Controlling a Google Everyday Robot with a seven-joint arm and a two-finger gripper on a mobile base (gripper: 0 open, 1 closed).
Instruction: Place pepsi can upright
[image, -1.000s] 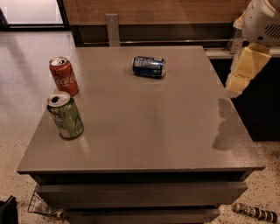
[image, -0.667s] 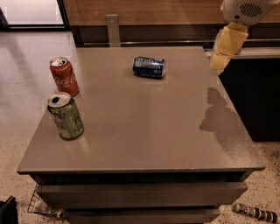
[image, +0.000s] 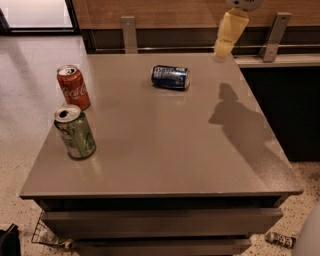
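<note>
The pepsi can (image: 170, 77) is dark blue with silver ends and lies on its side near the far middle of the grey table (image: 165, 155). My gripper (image: 224, 49) hangs at the top of the view, above the table's far right part, to the right of the can and apart from it. Its pale yellow fingers (image: 228, 31) point down and slightly left.
A red Coca-Cola can (image: 73, 87) stands upright at the far left. A green can (image: 75, 132) stands upright in front of it, near the left edge. A wood-panelled wall with metal brackets (image: 129, 33) runs behind the table. The gripper's shadow (image: 235, 112) falls on the right side.
My gripper has moved left and farther back, from beside the table's right edge to above its far right part, closer to the pepsi can. The cans have not moved.
</note>
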